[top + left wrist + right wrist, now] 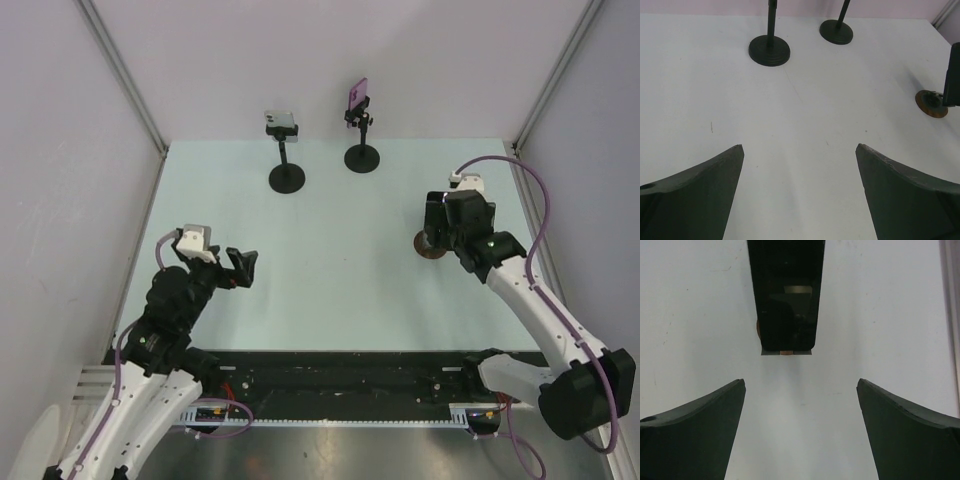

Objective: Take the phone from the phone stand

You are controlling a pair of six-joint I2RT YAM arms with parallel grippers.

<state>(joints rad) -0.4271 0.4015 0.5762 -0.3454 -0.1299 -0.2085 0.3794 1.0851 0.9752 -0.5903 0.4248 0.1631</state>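
Note:
A black phone [786,295] stands on a phone stand with a small round brown base [431,249], at the right of the table. In the right wrist view the phone fills the top centre, and a sliver of the brown base [786,353] shows under its lower edge. My right gripper [801,385] is open just short of the phone, with nothing between its fingers. From above, this gripper [440,222] hangs over the stand and hides most of the phone. My left gripper [240,263] is open and empty at the near left, far from the stand [931,104].
Two black stands with round bases are at the back of the table. One [287,177] holds a silver device [282,123] and the other [362,158] holds a purple one [357,97]. White walls and metal posts enclose the table.

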